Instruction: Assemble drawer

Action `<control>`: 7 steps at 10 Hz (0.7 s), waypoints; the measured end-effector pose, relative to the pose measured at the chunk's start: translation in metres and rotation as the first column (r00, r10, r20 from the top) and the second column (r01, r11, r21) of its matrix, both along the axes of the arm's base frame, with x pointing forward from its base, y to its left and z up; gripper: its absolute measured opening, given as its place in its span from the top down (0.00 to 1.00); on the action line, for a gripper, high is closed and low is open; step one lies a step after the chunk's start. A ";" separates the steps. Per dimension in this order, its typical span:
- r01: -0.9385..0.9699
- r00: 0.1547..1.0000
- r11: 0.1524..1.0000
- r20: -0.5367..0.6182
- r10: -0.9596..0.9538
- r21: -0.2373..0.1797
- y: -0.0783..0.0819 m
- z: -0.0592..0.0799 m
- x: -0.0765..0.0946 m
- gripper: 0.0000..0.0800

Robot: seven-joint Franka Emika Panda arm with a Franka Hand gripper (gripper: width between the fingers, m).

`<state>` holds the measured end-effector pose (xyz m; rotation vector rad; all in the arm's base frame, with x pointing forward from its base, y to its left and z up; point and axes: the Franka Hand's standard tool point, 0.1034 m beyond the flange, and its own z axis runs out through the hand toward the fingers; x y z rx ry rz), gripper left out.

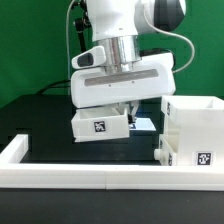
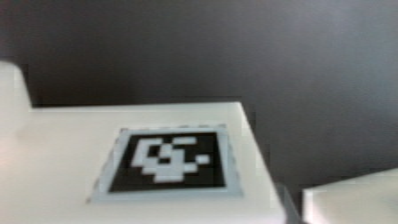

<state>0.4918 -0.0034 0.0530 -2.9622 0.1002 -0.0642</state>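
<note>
Green backdrop and a black worktop [image 1: 40,120] frame the white arm, bent low at centre in the exterior view. Its tool [image 1: 128,108] hangs over a small white box [image 1: 100,124] bearing a marker tag on its near face; the tool is clenched on the box's rim. A larger open white drawer shell [image 1: 192,130], also tagged, stands at the exterior view's right, just beside the box. A white rail [image 1: 100,177] edges the worktop's front. The wrist view shows a blurred white panel [image 2: 71,150] with a tag [image 2: 169,160].
</note>
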 end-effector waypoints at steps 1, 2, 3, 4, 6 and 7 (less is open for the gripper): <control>-0.013 1.000 1.000 0.012 0.013 -0.002 -0.001 0.000 0.002 0.94; -0.011 1.000 1.000 0.009 0.011 -0.001 -0.001 -0.001 0.000 0.94; -0.057 0.998 0.998 0.017 0.057 -0.004 -0.001 -0.001 0.000 0.94; -0.164 0.986 0.986 0.034 0.165 -0.015 -0.002 -0.001 0.001 0.94; -0.409 0.909 0.911 0.066 0.412 -0.056 -0.008 0.001 0.007 0.94; -0.495 0.863 0.865 0.072 0.500 -0.078 -0.007 0.004 0.011 0.94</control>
